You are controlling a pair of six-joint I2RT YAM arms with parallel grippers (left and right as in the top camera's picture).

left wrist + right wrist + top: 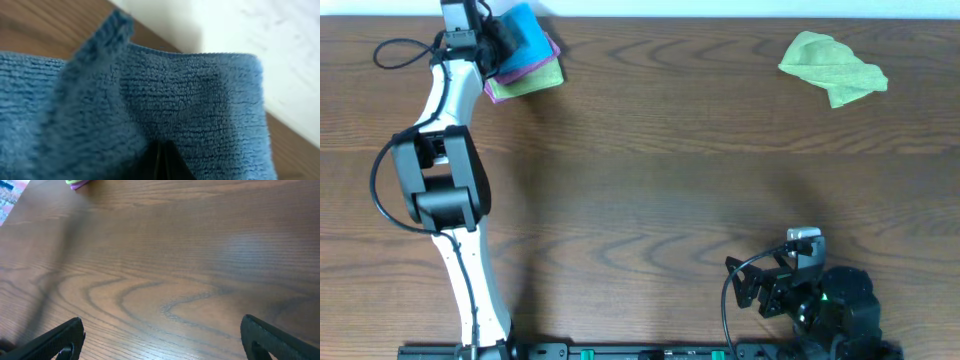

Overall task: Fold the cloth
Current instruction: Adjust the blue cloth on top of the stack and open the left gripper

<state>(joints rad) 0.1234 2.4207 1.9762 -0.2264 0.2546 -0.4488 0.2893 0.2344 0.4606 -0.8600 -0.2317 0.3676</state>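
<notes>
Left gripper (165,161) is pinching the blue cloth (526,30) over the pink-green stack (534,80); I'm suggesting lowering slowly, edges squared to it (right gripper (162,340) sitting wide open, well apart).

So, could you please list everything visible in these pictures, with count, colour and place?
blue cloth: one, blue, on top of the stack at the far left corner
pink cloths: two, pink, one under the blue cloth, one under the green
folded green cloth: one, light green, between the pink cloths in the stack
crumpled green cloth: one, light green, alone at the far right
table: one, brown wood, under everything
left gripper: one, black, at the blue cloth, fingers mostly hidden
right gripper: one, black, near right, open above bare wood
</notes>
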